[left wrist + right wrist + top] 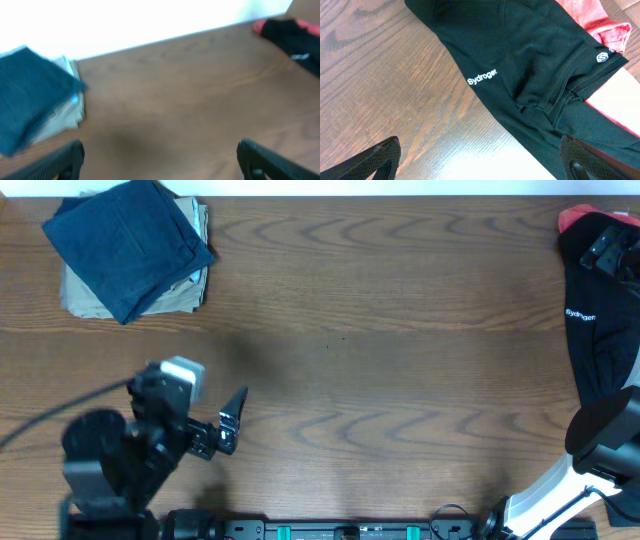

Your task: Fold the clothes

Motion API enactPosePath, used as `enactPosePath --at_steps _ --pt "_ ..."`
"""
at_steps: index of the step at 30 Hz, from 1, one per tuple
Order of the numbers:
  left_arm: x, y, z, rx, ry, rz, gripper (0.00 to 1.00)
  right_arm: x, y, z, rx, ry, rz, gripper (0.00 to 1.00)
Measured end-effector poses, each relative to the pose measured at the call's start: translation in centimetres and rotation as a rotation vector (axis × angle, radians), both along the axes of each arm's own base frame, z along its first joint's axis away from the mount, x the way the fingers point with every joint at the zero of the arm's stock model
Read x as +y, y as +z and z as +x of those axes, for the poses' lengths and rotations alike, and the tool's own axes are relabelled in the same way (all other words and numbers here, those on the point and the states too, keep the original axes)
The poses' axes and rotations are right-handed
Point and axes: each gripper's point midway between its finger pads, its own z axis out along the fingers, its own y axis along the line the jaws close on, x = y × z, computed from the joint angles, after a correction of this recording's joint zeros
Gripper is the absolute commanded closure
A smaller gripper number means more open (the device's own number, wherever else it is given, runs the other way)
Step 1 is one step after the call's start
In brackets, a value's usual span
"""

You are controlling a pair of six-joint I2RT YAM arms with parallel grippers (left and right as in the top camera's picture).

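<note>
Folded dark navy-blue fabric shorts (125, 245) lay far left, atop light grey shorts (190, 288).
My left gripper (228, 420) hung spread wide, near left; my right gripper (480, 166), fingers apart, hovered seemingly above a black lettered garment (520, 60).

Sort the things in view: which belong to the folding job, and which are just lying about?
Job:
navy shorts, folded, on top of the light grey shorts
left gripper, open, over bare table
right gripper, open, by the black garment

Lying about:
light grey shorts
black garment with white lettering
red cloth at its edge
</note>
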Motion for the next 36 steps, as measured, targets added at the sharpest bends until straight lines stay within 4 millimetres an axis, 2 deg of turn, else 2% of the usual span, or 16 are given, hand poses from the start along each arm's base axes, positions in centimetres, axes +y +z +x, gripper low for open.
enactPosePath --at_steps 4,11,20,25,31,36 --pt "0.1 -1.5 0.3 -0.184 -0.008 0.050 0.02 0.0 0.0 0.0 0.000 0.000 0.000 0.01" --pt "0.9 -4.9 0.9 -0.330 0.035 0.087 0.02 0.0 0.0 0.0 0.001 0.000 0.000 0.01" --pt "1.2 -6.6 2.3 -0.540 0.056 0.100 0.02 0.0 0.0 0.0 0.000 0.000 0.000 0.01" --pt "1.3 -8.0 2.4 -0.549 0.064 0.096 0.02 0.0 0.0 0.0 0.001 0.000 0.000 0.01" --pt "2.6 -8.4 2.8 -0.511 0.154 -0.004 0.02 0.0 0.0 0.0 0.001 0.000 0.000 0.01" --pt "3.7 -11.2 3.4 -0.394 0.245 -0.110 0.02 0.0 0.0 0.0 0.001 0.000 0.000 0.01"
